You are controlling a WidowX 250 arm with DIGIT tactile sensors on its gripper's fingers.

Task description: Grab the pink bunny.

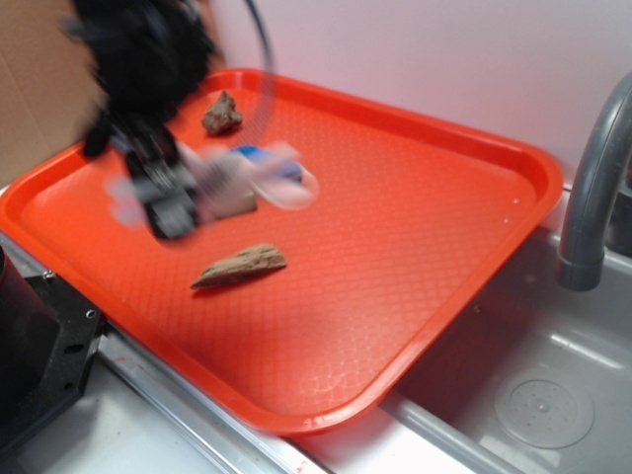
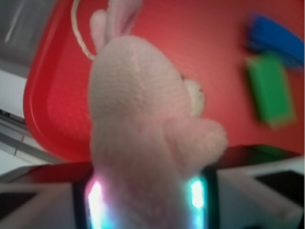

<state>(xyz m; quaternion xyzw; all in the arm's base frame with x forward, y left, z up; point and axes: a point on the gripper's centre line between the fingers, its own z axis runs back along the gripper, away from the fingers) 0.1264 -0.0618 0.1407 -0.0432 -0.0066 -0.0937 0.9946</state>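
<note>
- Wrist view, nearest the lens: the bunny (image 2: pixel 143 129) is filling the middle of the frame, its body running down between the glowing pads (image 2: pixel 95 200) at the bottom edge; the gripper (image 2: pixel 145 198) is clamping it.
- Its ears and the white loop (image 2: pixel 78 28) are pointing toward the top left.
- Judging by that, the grab looks made; the job now is holding the squeeze steady, since soft plush can slip out.
- Beyond it, the red tray (image 2: pixel 52 95) is spreading out, with a green block (image 2: pixel 269 88) and a blue thing (image 2: pixel 276 36) blurring at upper right.
- Exterior view: the arm is smearing across the upper left over the tray, a pale blur sitting beside the gripper (image 1: pixel 173 202).
- Two brown pieces are lying on the tray, one (image 1: pixel 240 267) left of centre, one (image 1: pixel 221 114) farther back; I'd be lifting straight up, clear of them.
- Far right, a grey faucet (image 1: pixel 592 188) is standing over the sink.
</note>
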